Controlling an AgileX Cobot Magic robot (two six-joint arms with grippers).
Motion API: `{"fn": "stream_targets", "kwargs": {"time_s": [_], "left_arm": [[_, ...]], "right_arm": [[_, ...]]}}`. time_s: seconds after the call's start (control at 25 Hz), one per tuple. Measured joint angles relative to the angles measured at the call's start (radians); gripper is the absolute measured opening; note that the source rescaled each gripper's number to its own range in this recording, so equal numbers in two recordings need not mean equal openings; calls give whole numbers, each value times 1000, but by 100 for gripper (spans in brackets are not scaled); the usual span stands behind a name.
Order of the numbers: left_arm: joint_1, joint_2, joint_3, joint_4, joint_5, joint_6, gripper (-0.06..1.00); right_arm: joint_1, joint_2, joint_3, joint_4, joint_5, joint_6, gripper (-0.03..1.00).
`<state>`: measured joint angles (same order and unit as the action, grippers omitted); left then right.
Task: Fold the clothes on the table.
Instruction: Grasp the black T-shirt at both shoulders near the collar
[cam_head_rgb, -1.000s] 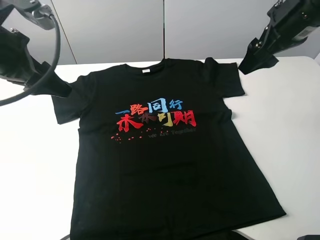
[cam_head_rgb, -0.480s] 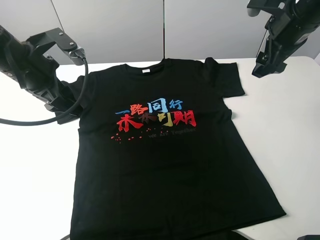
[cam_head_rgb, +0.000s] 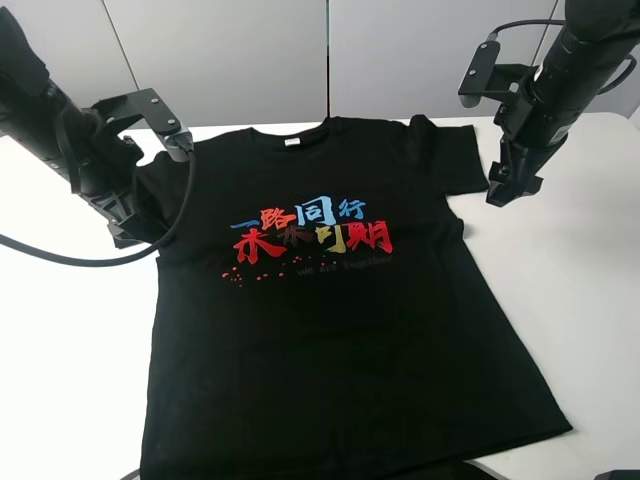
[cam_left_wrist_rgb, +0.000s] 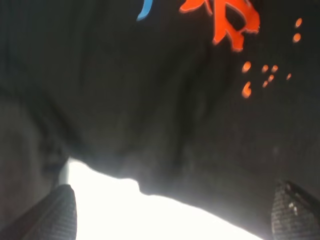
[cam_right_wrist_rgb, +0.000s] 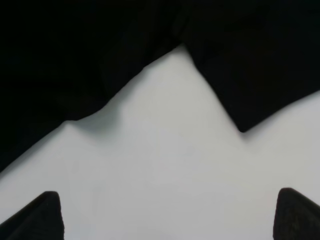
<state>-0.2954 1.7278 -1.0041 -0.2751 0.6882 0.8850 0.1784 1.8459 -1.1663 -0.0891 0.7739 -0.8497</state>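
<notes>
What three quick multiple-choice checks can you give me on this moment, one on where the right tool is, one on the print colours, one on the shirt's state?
1. Where is the right tool?
A. Above the bare table beside the shirt's sleeve
B. Over the chest print
C. At the bottom hem

2. Which colours show in the large characters on the T-shirt?
A. Green and white
B. Red, blue and yellow
C. Only grey

3. What state is the T-shirt in?
A. Folded in half
B. Bunched in a heap
C. Spread flat, print up, not yet folded

Key: 1 A, since the right wrist view shows white table between the open fingertips with the sleeve's edge just ahead. 2 B, as the high view shows red, blue and yellow strokes. 3 C, because both sleeves and the body lie open on the table.
</notes>
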Motion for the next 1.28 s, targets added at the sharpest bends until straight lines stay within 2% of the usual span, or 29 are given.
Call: {"fn": "stream_targets", "kwargs": {"time_s": [0.12,0.28,0.44,0.6,0.96,1.28], "left_arm": [[-56,35,-45,56,13,2,100],[-118,101,-85,164,31,-41,100],[-137,170,-88,246,40,-93,100],[-137,213,-89,261,40,-100,100],[-137,228,-89,297,7,-100,100],[-137,263,-94,325,-6,-111,100]], "right_arm": [[0,24,0,24,0,-27,91],[0,32,-2,133,-4,-119,91],[0,32,-2,193,-8,-175,91],[9,46,-4,204,-10,-192,91],[113,72,-4,204,-45,-210,91],[118,82,-4,178,-45,-212,91]]}}
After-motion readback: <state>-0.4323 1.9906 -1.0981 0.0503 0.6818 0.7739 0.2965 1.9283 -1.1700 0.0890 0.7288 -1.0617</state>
